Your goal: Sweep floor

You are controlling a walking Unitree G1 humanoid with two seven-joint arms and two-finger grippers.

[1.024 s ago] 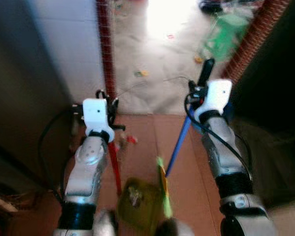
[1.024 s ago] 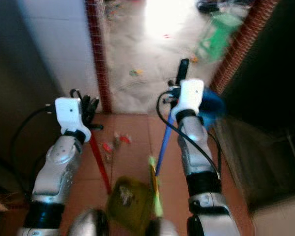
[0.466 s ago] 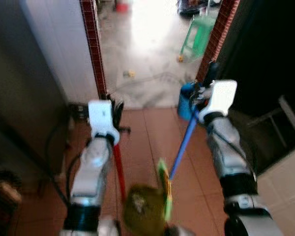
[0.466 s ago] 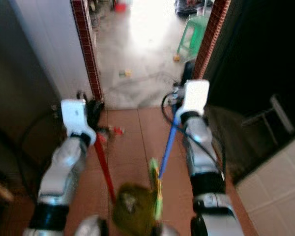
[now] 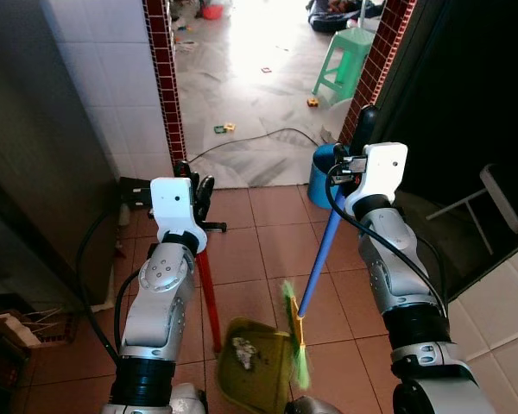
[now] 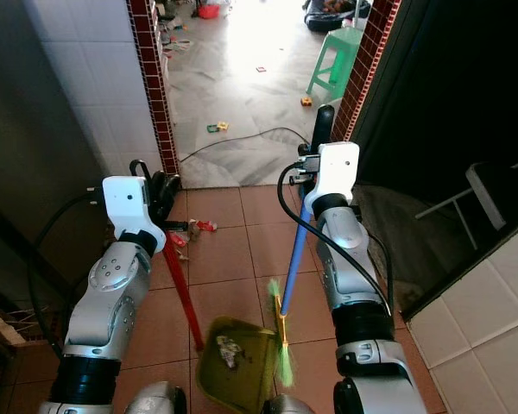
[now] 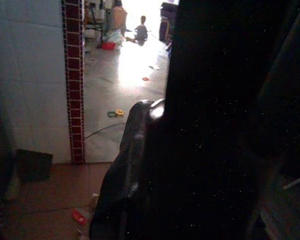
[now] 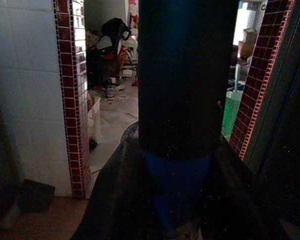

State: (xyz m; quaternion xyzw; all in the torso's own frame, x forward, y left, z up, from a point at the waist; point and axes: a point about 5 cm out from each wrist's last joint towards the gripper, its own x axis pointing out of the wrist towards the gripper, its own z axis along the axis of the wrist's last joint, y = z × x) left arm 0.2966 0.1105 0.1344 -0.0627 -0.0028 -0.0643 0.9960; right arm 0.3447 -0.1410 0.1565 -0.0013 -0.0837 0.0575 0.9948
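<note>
The robot has stepped back from the doorway; left gripper grips the dustpan, right gripper the broom; next, sweep the red scraps.

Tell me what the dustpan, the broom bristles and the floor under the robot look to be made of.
Dustpan: probably plastic, olive-green and slightly see-through, with debris showing inside. Bristles: likely synthetic fibre, bright green, fine and splayed. Floor: glazed terracotta-coloured tile, judging by its square grout lines and dull sheen.
</note>
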